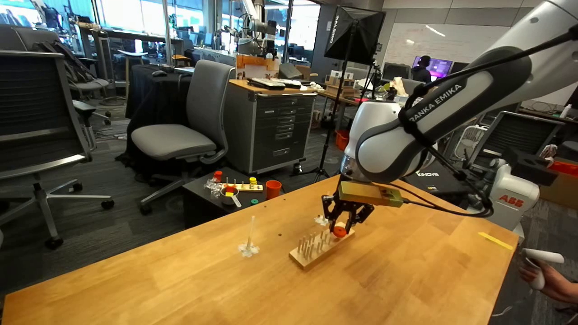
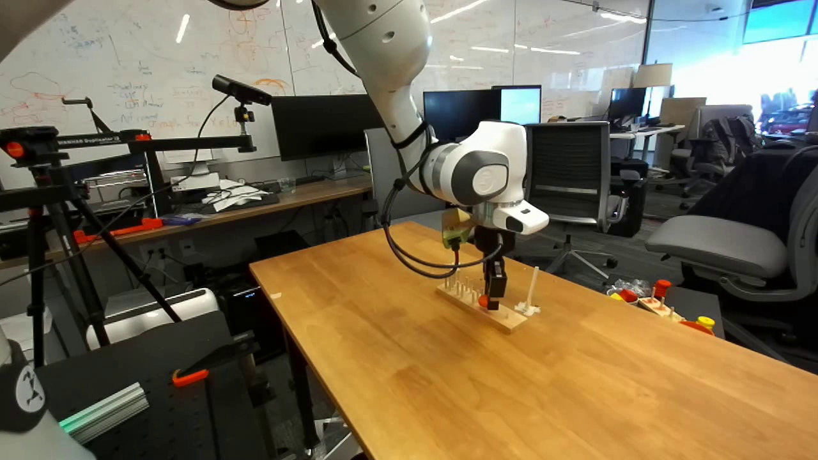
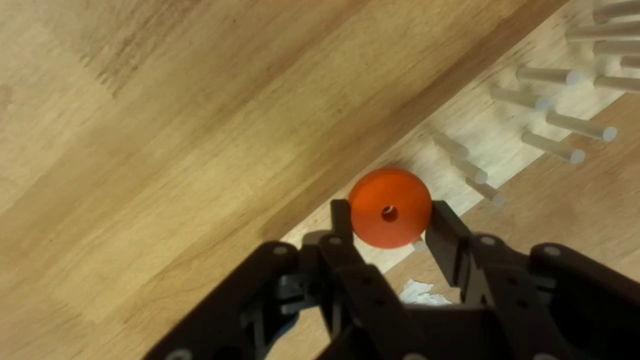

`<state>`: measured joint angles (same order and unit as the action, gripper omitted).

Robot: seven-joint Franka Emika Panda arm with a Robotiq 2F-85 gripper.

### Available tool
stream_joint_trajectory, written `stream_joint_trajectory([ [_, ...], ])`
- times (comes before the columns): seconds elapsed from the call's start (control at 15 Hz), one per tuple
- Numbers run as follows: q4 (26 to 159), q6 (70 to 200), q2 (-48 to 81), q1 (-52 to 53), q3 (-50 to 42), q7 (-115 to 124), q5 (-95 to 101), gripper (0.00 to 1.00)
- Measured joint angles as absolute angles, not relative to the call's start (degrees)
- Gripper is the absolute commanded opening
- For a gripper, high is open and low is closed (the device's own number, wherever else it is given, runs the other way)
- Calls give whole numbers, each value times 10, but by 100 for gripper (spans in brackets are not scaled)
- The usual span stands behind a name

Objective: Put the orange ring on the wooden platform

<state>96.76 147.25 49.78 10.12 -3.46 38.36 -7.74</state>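
One two-fingered gripper (image 3: 390, 211) grasps one orange ring (image 3: 372, 212) by opposite sides over one peg-studded wooden platform (image 3: 500, 150).

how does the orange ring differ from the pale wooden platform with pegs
The small round orange ring has one central hole; the pale rectangular wooden platform carries many thin pale pegs. The ring is far smaller than the platform. The ring is held in the black two-fingered gripper, while the platform lies on the brown wooden table. Both show in all three views.
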Motion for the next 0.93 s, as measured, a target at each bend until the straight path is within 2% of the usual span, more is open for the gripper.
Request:
stream_joint_trajectory([
  [0.07,968,1472,498,101,-35,384,-77,46],
  [0.13,968,1472,500,101,-35,384,-78,69],
  [0.27,968,1472,503,101,-34,384,-78,71],
  [0.53,968,1472,510,101,-32,384,-80,99],
  [0.93,977,1468,483,103,-34,384,-77,100],
])
